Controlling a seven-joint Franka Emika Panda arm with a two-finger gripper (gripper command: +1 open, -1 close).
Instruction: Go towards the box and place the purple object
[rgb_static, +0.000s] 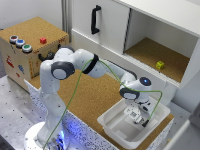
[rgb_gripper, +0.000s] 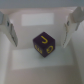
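The purple object (rgb_gripper: 44, 45) is a small dark purple cube with a yellow mark on each visible face. It rests on the floor of the box (rgb_gripper: 40, 70), a shallow white tray. In the wrist view my gripper (rgb_gripper: 40, 43) is open, its two fingers (rgb_gripper: 9, 30) standing wide on either side of the cube with a gap on both sides. In the exterior view the gripper (rgb_static: 140, 116) is lowered inside the box (rgb_static: 107, 121) at the near right corner of the cork table. The cube is too small to make out there.
A cork-covered crate (rgb_static: 30, 42) with coloured buttons stands at the back on the exterior view's left. A white cabinet with a black handle (rgb_static: 95, 20) lies behind the table; its open compartment holds a small yellow-green cube (rgb_static: 160, 65). The cork table top (rgb_static: 85, 95) stretches between them.
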